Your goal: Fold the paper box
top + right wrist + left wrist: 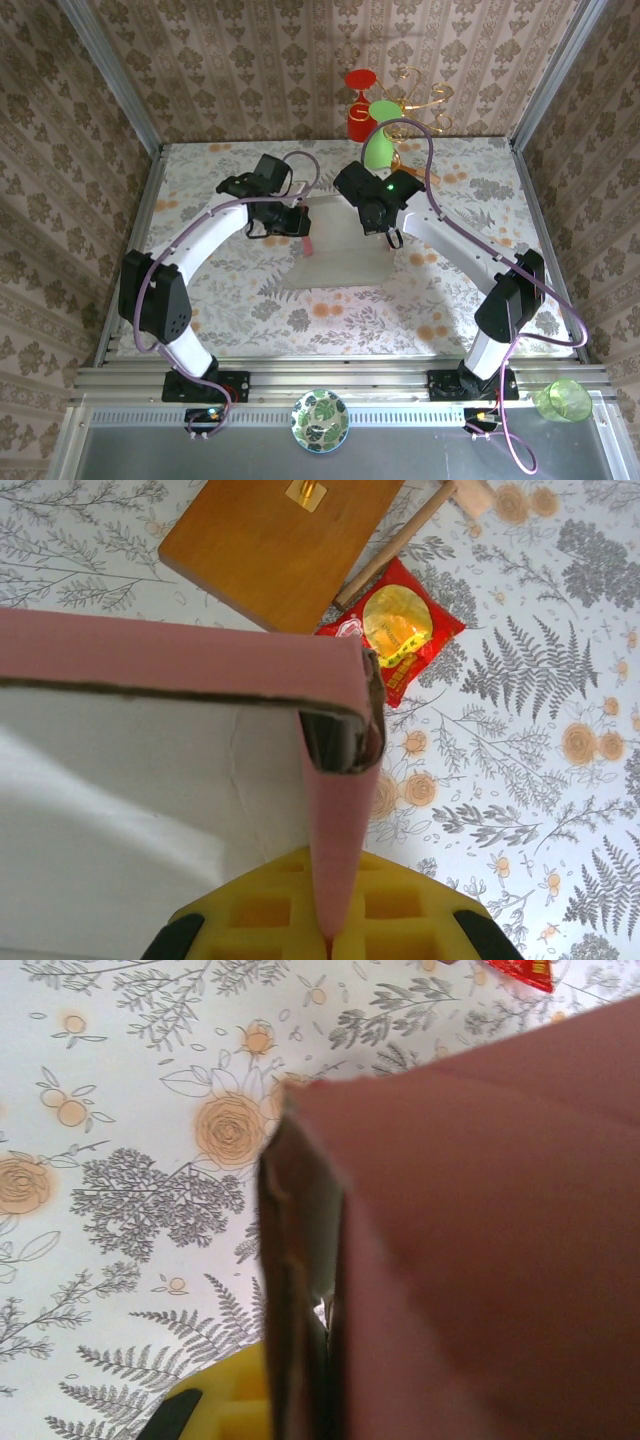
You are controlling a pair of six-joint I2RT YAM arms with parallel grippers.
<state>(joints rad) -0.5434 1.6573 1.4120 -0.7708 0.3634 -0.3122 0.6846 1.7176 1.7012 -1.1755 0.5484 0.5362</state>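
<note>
The paper box (340, 262) is held up over the middle of the table (250, 300) between the 2 claws. The left claw (297, 228) is clamped on its 9 o'clock wall, the right claw (385, 236) on its 3 o'clock wall.

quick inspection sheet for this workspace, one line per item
surface: floral tablecloth, lying flat
job's things: paper box, pink outside, white inside, corner folded up, held between the arms
clutter: brown board, red-yellow packet, wooden stick; leaf-pattern bowl and green cup on the near ledge
grippers: left gripper and right gripper each shut on a box wall
cables: purple cables run along both arms
surroundings: wallpapered walls, metal frame
</note>
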